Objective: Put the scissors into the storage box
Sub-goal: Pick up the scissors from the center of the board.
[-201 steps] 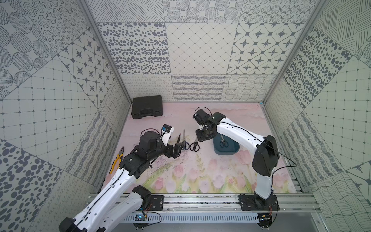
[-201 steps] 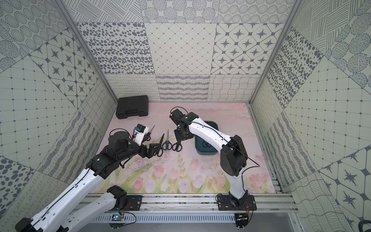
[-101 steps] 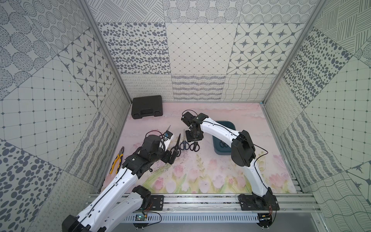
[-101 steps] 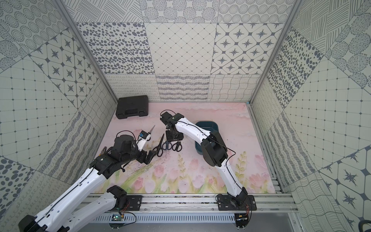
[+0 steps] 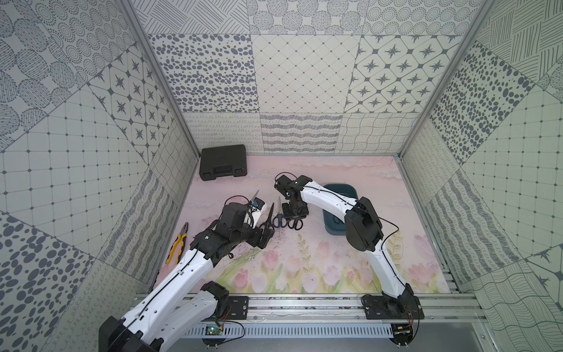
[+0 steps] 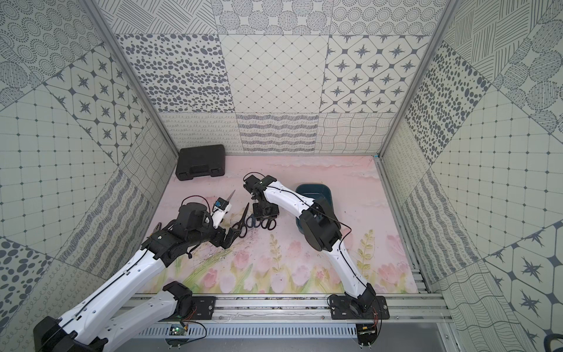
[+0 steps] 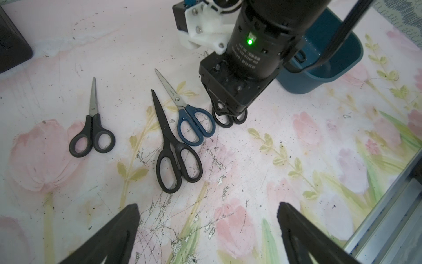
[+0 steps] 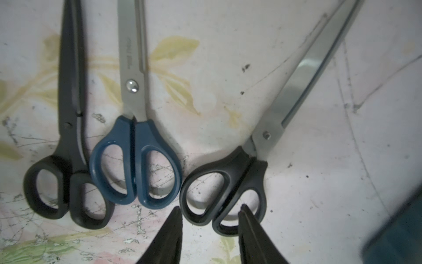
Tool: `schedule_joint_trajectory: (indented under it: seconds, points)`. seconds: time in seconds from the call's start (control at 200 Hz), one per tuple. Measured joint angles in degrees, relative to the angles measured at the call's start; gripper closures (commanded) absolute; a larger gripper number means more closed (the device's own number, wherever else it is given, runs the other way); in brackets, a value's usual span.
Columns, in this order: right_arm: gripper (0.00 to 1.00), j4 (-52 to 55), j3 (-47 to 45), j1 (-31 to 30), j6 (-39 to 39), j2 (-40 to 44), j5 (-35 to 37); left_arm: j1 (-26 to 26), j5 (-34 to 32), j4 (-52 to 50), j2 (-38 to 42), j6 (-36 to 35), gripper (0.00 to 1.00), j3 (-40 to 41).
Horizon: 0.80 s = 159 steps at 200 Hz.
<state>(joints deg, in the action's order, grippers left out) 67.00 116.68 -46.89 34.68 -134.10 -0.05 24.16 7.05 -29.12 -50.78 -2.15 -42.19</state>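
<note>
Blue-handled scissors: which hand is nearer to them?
Right. The right hand is just beside the blue-handled scissors, over the black-handled, silver-bladed pair; the left hand is open, well short of their handles.

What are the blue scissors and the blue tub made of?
The blue scissors: handles look like matte plastic; blades plain grey with a bright rivet, probably steel. The tub: smooth, slightly glossy teal, likely moulded plastic from its rounded rim.

The right gripper point(image 6: 265, 217) hangs over black-handled scissors point(image 6: 269, 224) (storage box point(image 6: 313, 185) partly behind its arm).
</note>
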Motion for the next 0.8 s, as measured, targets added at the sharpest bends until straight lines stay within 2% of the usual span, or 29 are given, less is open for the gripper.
schedule_joint_trajectory:
  seconds: [0.2, 0.46, 0.665, 0.795]
  points:
    - [0.61, -0.5, -1.4, 0.2, 1.0, -1.5, -0.2, 0.0, 0.7, 0.1, 0.6, 0.4, 0.0, 0.0]
    - [0.92, -1.7, -3.3, 2.2, 2.1, -0.7, -1.7, 0.0, 1.3, 0.2, 2.0, 0.5, 0.01, 0.0]
    - [0.99, -4.2, -6.4, 3.8, 1.8, 1.0, -3.2, 0.0, 1.6, 1.0, 4.3, 0.7, 0.01, 0.2]
    - [1.0, -5.3, -8.0, 4.2, 0.6, 2.0, -3.2, 0.0, 2.8, 1.9, 3.8, 0.7, 0.0, 0.7]
